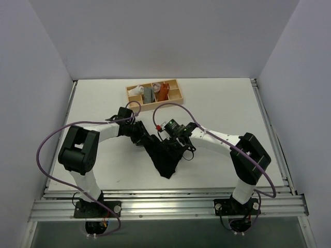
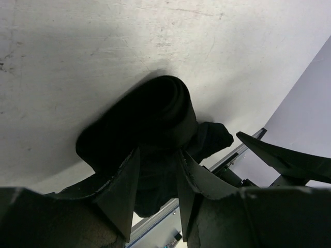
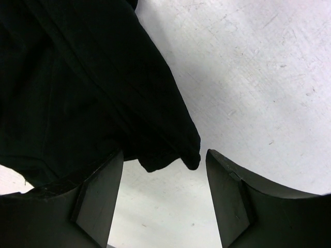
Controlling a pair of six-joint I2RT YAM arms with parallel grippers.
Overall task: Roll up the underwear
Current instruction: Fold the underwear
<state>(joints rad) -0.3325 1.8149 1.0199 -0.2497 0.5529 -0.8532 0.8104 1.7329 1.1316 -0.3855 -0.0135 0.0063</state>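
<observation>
Underwear [image 1: 164,157] lying near the middle of the bench [image 1: 227,103], between the 2 arms and well apart from the wooden tray [image 1: 180,94] at the far side. Left end effector [image 2: 159,165]: narrow, its 2 fingers closed on a bunch of the black cloth just behind the rolled end [image 2: 165,106]. Right end effector [image 3: 164,155]: wide, holding nothing, with a loose edge of the garment lying between its fingers and partly behind 1 of them. Likely failure from here: the coil is soft and held by 1 pinch only, so a pull away from the roll, or a release before the free tail is wound in, would probably let the turns slacken and spring open. The wide right fingers may also catch only 1 layer of the loose edge and drag the garment askew, giving a cone instead of an even cylinder. Appearance: plain matt black, limp fabric; 1 end wound into a compact coil whose layers show edge-on in the left wrist view, the remainder spread as a creased, roughly triangular flap tapering toward the near edge of the bench; seams cannot be made out
</observation>
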